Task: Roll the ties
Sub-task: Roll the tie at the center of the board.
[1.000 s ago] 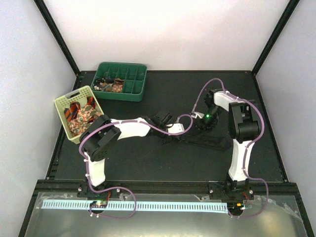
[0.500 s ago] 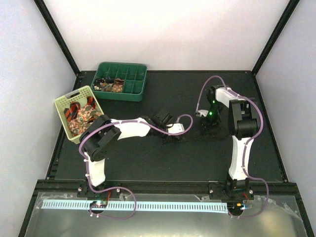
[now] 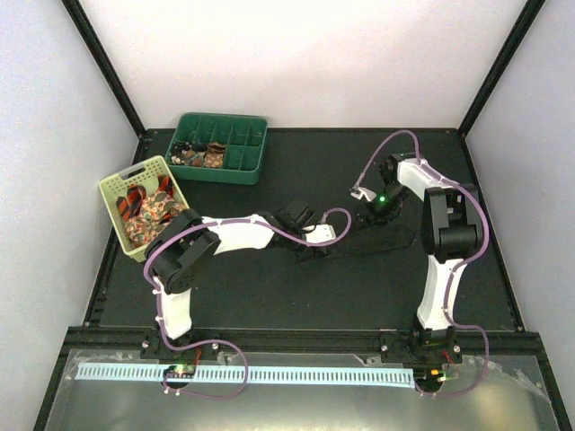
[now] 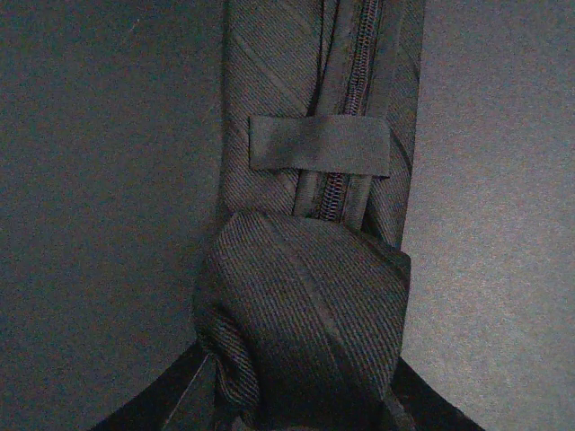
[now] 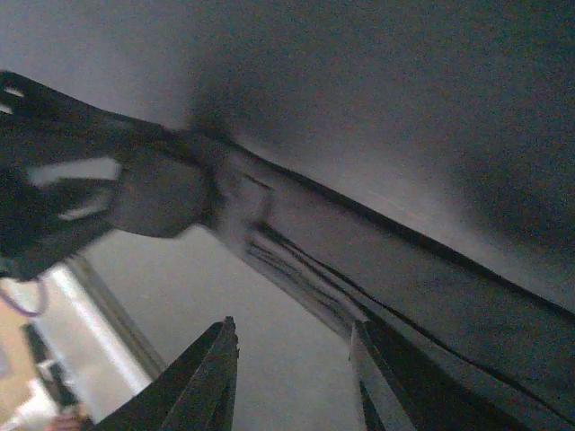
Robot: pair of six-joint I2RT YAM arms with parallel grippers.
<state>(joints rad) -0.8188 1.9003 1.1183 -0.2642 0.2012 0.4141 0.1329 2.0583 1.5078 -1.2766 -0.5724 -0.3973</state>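
**One dark tie part-rolled, more left in the basket**

Your left gripper (image 3: 312,244) is closed on the roll (image 4: 305,323) started at one end of the dark tie (image 3: 382,240). The tie lies at the table's centre and runs flat toward 3 o'clock, most of it unrolled. Your right gripper (image 5: 292,341) hangs over it with fingers apart and empty. One green tray (image 3: 252,162) at 11 o'clock holds a few finished rolls (image 3: 199,154), too small to count. One basket (image 3: 130,171) at 9 o'clock holds striped and floral ties (image 3: 144,208), number unclear.
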